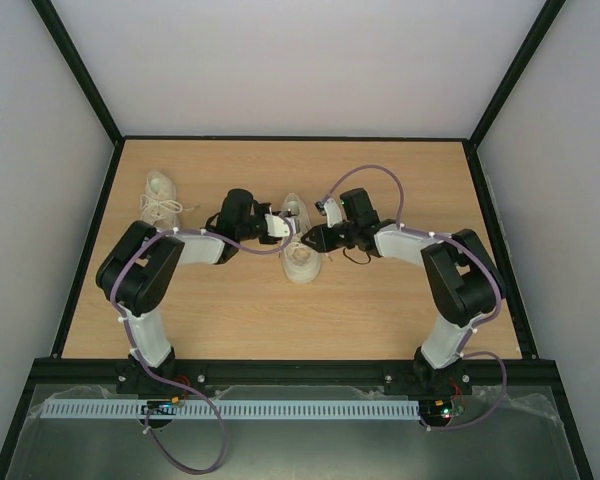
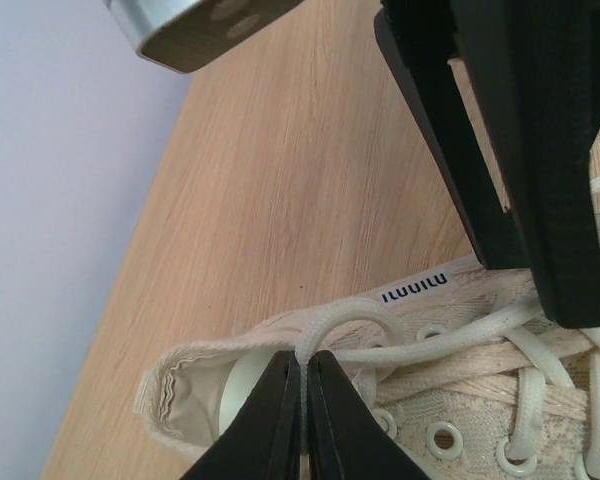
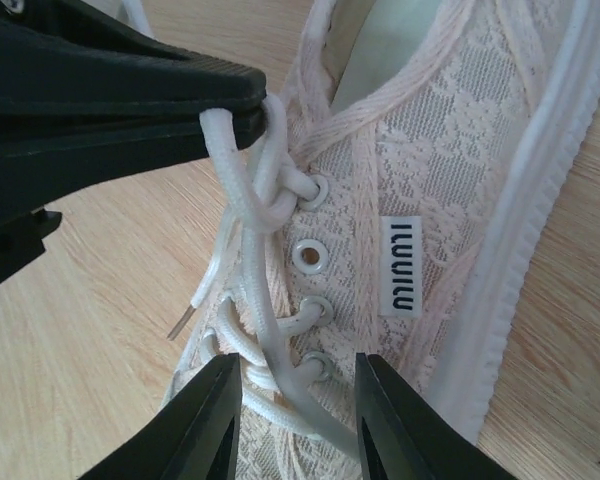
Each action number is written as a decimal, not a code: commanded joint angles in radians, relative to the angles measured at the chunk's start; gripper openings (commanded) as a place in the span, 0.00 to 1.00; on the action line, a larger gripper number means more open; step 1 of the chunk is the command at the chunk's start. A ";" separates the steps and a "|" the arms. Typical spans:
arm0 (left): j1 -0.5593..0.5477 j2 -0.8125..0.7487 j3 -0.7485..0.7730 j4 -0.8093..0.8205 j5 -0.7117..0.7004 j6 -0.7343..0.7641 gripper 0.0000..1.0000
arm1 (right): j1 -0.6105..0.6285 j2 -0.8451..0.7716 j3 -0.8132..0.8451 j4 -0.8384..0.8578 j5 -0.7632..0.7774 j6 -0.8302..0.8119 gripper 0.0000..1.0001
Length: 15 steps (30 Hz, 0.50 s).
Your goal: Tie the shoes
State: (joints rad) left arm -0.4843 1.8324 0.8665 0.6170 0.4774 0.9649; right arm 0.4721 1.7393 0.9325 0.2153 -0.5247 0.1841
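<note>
Shoes: two small cream sneakers on the bench (image 1: 380,320). The centre shoe (image 1: 300,262) lies mid-frame in the top view, between both arms. The other shoe (image 1: 161,197) is well apart at upper left, with laces bunched over its front; tied or not, cannot tell.
Left claw (image 2: 303,365): pressed together on a loop of the lace (image 2: 352,314), just above the centre shoe's top eyelets, beside the opening.
Right claw (image 3: 298,385): spread, at the bottom of the right wrist view, fingers either side of the laced front. One strand runs between them, not pinched.
Free end (image 3: 185,325): hangs off the shoe's side, left of centre in the right wrist view.
Handling, shoe: judged light, with a soft patterned fabric upper. Likely to slide or tip on the smooth wood if a lace is pulled hard.
Handling, lace: thin, round and limp. It holds no shape and may slip through smooth fingers.
Where to hold: judged best on the lace itself, close above the top eyelets and again near the free end. Not on the fabric.
Risk: a sideways tug drags the shoe, so pulls should oppose each other.
</note>
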 commanded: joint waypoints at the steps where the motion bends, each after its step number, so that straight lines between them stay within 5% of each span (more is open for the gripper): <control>1: -0.007 -0.017 -0.006 0.013 0.022 -0.023 0.03 | 0.029 0.013 0.015 0.017 0.073 -0.038 0.34; 15: -0.007 -0.034 -0.001 -0.037 0.044 -0.064 0.03 | 0.051 -0.037 0.005 0.033 0.107 -0.011 0.03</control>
State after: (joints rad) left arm -0.4843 1.8313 0.8665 0.6098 0.4778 0.9302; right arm 0.5156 1.7466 0.9367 0.2359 -0.4156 0.1463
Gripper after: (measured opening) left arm 0.026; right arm 0.046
